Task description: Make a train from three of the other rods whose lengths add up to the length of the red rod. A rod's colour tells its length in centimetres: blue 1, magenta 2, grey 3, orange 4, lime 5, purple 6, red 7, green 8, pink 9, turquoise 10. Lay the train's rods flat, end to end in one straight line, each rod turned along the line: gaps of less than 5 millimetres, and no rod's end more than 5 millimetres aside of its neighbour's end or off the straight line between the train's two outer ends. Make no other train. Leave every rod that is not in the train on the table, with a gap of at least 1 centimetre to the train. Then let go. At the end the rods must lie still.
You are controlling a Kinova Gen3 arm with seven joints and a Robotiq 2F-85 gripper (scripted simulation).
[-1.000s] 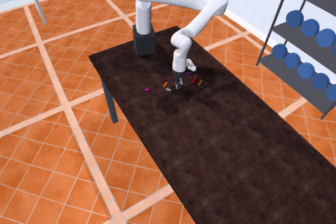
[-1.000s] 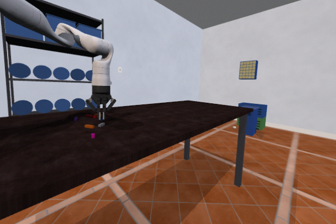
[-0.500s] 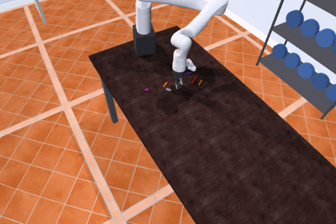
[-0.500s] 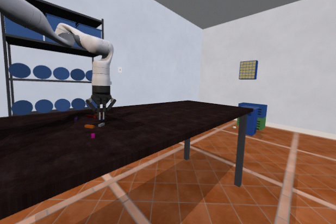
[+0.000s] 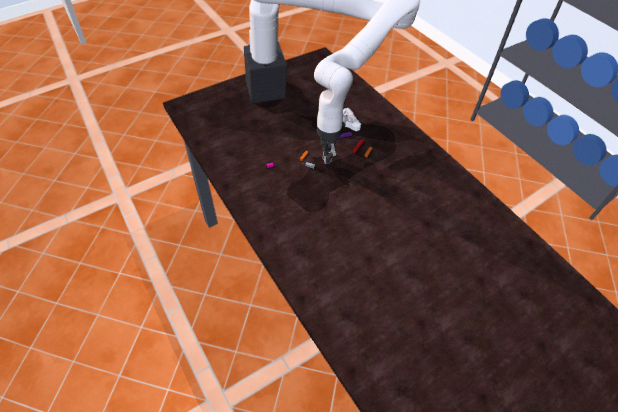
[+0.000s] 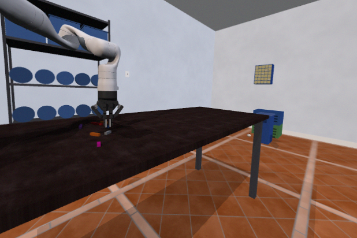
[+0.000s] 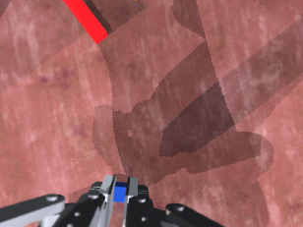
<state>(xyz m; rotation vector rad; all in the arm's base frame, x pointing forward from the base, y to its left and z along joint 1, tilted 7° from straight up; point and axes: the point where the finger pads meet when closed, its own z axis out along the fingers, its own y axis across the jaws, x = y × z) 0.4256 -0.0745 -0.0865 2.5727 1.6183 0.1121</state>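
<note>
My gripper (image 5: 328, 160) is shut on a small blue rod (image 7: 119, 193) and holds it a little above the dark table. It also shows in the exterior view (image 6: 107, 125). A grey rod (image 5: 310, 165) lies just left of the gripper. An orange rod (image 5: 303, 155) lies beyond it, and a magenta rod (image 5: 270, 165) lies farther left. The red rod (image 5: 358, 146) lies to the right, with a second orange rod (image 5: 368, 151) beside it and a purple rod (image 5: 345, 135) behind. In the wrist view one end of the red rod (image 7: 86, 20) shows at the top left.
The arm's base (image 5: 265, 79) stands at the table's far end. A shelf rack with blue cylinders (image 5: 560, 73) stands off the table to the right. A white lump (image 5: 351, 119) above the gripper is part of the arm's wrist.
</note>
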